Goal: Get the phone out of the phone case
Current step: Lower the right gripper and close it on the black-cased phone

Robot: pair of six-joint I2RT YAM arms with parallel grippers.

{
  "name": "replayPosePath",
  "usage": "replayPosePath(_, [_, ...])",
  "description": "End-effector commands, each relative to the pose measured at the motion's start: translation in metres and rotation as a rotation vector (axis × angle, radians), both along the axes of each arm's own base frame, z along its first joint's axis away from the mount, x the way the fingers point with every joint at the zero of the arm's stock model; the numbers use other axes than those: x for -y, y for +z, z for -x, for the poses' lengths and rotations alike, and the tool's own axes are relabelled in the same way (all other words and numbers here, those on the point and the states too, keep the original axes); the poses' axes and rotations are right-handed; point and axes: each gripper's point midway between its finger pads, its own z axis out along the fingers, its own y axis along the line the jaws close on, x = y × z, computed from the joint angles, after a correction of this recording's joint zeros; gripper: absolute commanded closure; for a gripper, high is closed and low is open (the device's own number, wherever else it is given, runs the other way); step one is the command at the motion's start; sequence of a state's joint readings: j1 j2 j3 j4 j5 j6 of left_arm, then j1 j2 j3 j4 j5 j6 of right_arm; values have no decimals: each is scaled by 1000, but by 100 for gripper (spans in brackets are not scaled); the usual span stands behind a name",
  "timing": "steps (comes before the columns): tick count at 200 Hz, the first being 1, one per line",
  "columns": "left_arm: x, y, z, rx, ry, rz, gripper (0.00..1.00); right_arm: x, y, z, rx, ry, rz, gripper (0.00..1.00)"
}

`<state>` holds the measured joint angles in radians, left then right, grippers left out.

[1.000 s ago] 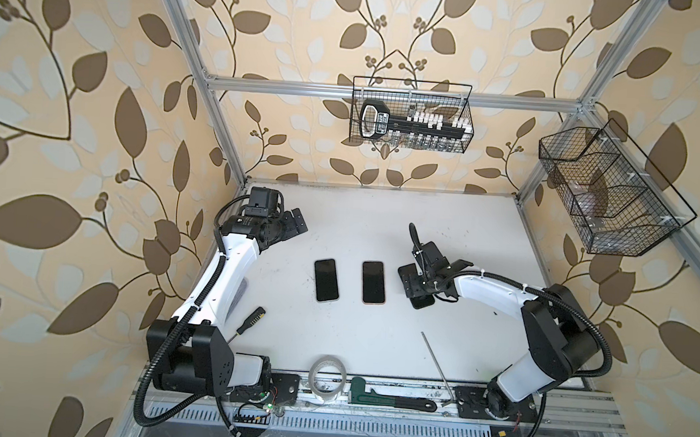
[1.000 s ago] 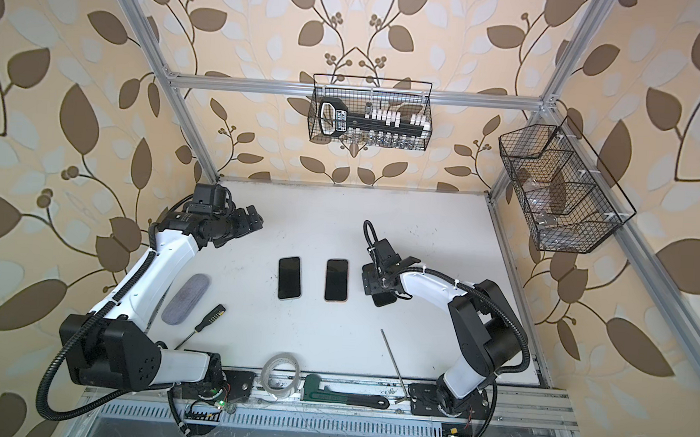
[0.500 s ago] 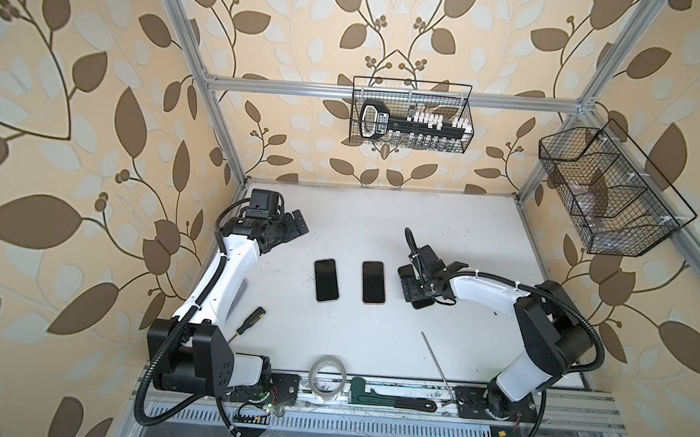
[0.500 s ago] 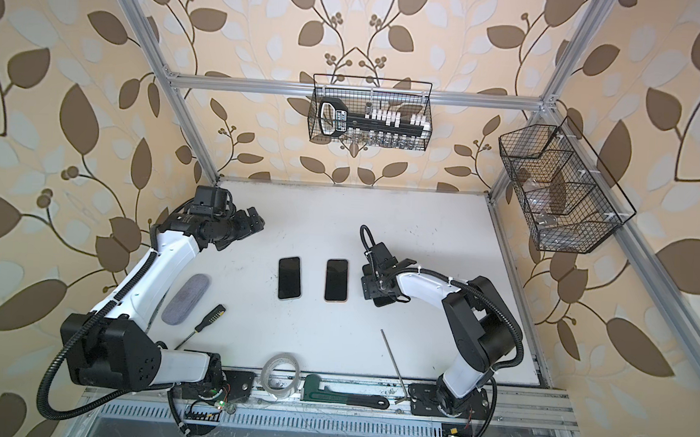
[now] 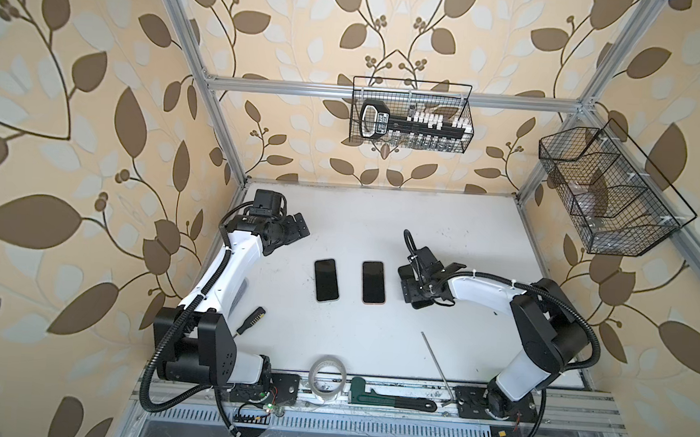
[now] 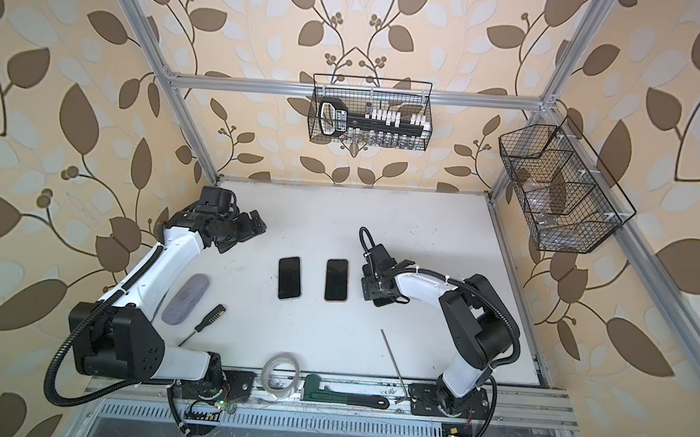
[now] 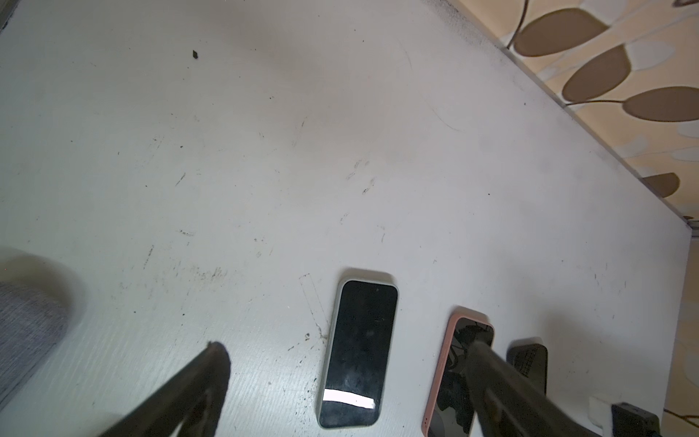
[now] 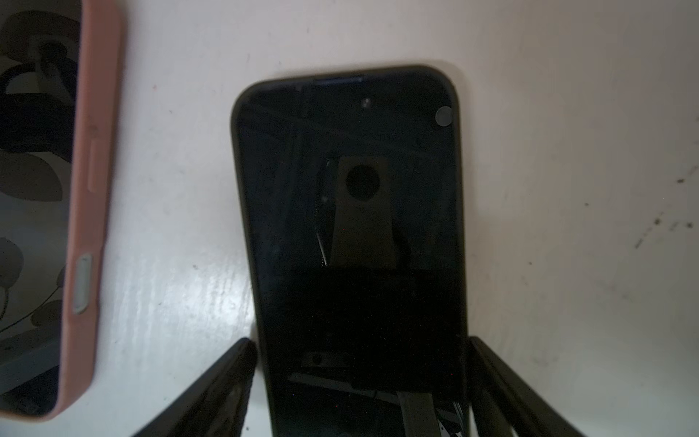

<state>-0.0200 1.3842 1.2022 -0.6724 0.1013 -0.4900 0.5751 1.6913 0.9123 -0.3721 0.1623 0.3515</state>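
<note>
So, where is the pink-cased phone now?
In both top views the pink-cased phone lies flat at the centre, between the grey-cased phone to its left and the black phone under the right gripper to its right.

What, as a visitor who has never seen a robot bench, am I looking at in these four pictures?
Two robot arms are bolted to the front of a white table: the left arm and the right arm. Each ends in two-fingered jaws with a camera behind them. The two wide pictures come from one camera head overhead; the two close-ups come from those wrist cameras. Three cased phones lie screen up: a grey-cased phone, a pink-cased phone and a black-cased phone. The right jaws stand open on either side of the black one; nothing is held. The left jaws hang open, away from the phones. A screwdriver, tape roll and wrench lie near the front.
</note>
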Motion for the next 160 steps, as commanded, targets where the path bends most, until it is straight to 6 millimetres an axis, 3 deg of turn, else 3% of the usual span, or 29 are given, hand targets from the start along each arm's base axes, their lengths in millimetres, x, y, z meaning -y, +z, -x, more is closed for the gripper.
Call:
replayPosePath(1, [-2, 15, 1, 34, 1, -13, 1, 4, -17, 13, -49, 13, 34, 14])
replayPosePath(160, [0, 17, -1, 36, -2, -3, 1, 9, -29, 22, -87, 10, 80, 13])
